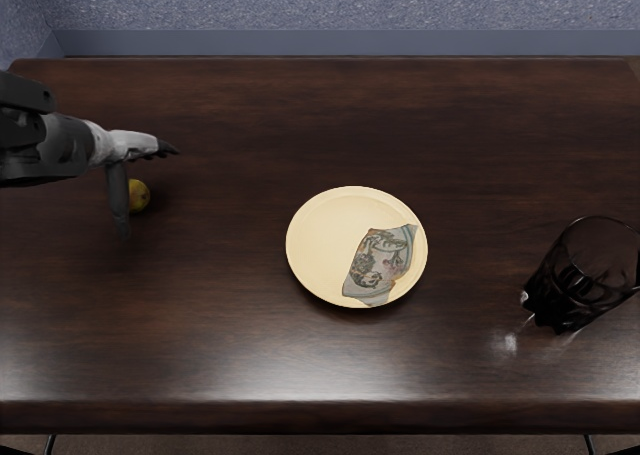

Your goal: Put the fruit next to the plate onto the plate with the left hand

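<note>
Dark table (300,105): spread fingers (118,187) of left hand (128,153) hang beside fruit (141,195), plate (325,230) apart.

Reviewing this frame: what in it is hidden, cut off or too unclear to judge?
- Head view: the fruit is small and partly covered by a finger of the left hand; its kind, and whether they touch, cannot be told.
- The dark glass object at the right edge: whether upright or tipped is unclear.
- The printed patch on the plate is too blurred to read.
- The right hand is out of view.
</note>
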